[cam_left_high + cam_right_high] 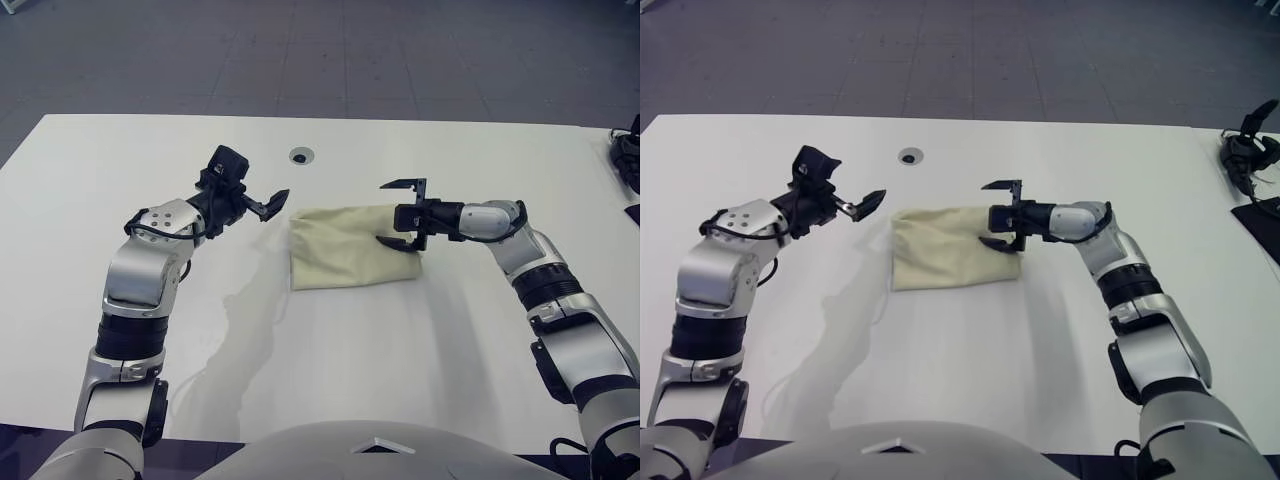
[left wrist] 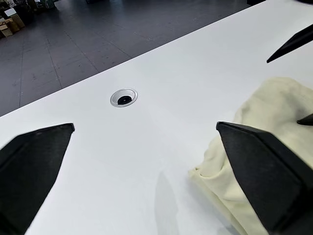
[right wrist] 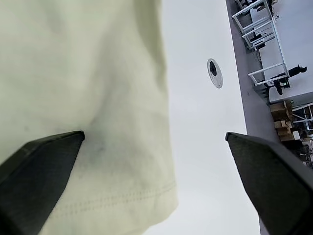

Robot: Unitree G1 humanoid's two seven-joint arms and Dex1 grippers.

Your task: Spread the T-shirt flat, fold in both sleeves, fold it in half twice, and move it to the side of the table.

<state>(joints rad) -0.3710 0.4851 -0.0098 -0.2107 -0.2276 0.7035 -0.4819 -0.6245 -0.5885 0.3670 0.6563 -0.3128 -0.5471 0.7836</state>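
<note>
At the centre of the head-camera frame, the T-shirt (image 1: pixel 350 247) lies on the white table (image 1: pixel 400 360) as a compact, pale yellow rectangle. No sleeves stick out and the edges are fairly even, so the spreading, the sleeve folds and the halving folds are judged complete. The number of layers cannot be confirmed from these views.

Gripper status:
- Right gripper (image 1: pixel 400 213) – open, jaws wide apart, positioned at the right edge of the T-shirt. Its lower finger overlaps the cloth edge and its upper finger is over bare table. It grips nothing.
- Left gripper (image 1: pixel 268 205) – open, holding nothing, raised just left of the T-shirt's upper left corner and not touching the cloth.

A round cable hole (image 1: pixel 301 155) sits above the T-shirt, toward the top of the frame.

Remaining work – one step: move the folded T-shirt to the side of the table. It sits mid-table, so this step is judged not yet begun.
</note>
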